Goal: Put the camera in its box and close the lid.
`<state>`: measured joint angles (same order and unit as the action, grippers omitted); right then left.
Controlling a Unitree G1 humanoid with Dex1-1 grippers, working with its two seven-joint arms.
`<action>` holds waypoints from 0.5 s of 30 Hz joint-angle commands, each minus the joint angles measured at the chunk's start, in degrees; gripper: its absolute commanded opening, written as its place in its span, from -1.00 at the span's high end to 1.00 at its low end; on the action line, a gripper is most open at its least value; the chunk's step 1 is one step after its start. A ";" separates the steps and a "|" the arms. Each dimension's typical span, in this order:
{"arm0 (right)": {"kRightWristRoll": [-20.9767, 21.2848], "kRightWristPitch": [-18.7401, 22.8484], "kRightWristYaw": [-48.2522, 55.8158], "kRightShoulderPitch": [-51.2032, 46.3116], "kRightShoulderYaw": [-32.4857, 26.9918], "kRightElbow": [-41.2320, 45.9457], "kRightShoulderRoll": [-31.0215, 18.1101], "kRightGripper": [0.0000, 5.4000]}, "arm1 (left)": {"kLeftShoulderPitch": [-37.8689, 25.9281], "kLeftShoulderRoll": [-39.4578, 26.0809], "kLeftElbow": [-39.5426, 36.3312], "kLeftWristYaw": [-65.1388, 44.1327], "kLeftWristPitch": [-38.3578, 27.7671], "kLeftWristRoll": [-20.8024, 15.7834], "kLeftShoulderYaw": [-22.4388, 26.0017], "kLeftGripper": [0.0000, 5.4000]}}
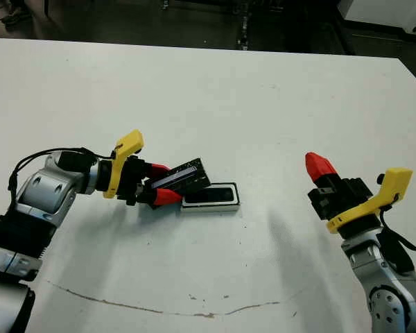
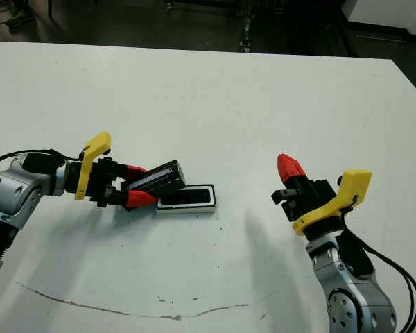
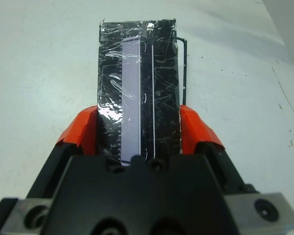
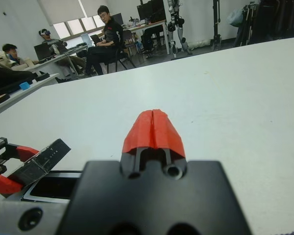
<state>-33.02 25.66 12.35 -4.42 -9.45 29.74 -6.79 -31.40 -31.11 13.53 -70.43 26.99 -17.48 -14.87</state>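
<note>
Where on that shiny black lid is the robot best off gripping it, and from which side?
Across its two long edges near one short end, as the left gripper does now, coming from the robot's left. The lid is flat and narrow, so the red fingers span its width, and its free end tilts over the white box.

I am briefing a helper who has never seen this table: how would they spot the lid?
On the white table, look at the left gripper. The lid is the glossy black flat rectangle clamped there, tilted over the end of the white box, which lies flat.
</note>
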 commanded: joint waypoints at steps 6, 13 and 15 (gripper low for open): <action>0.11 -0.49 -0.02 -0.66 0.02 -0.41 -0.36 1.00 | 1.76 1.26 -2.08 -0.79 0.01 0.48 -1.98 -0.18; 0.23 -0.57 -0.14 -0.66 0.15 -0.27 -0.36 1.00 | 3.31 2.35 -4.35 -0.23 0.29 0.04 -2.38 -0.18; -0.02 -0.40 -0.26 -0.65 0.11 -0.21 -0.30 1.00 | 4.01 2.48 -5.73 0.07 0.82 -0.17 -2.58 -0.18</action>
<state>-33.02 25.60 12.34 -4.73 -9.06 29.74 -6.78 -29.36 -29.40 8.92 -69.62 26.99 -17.53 -16.03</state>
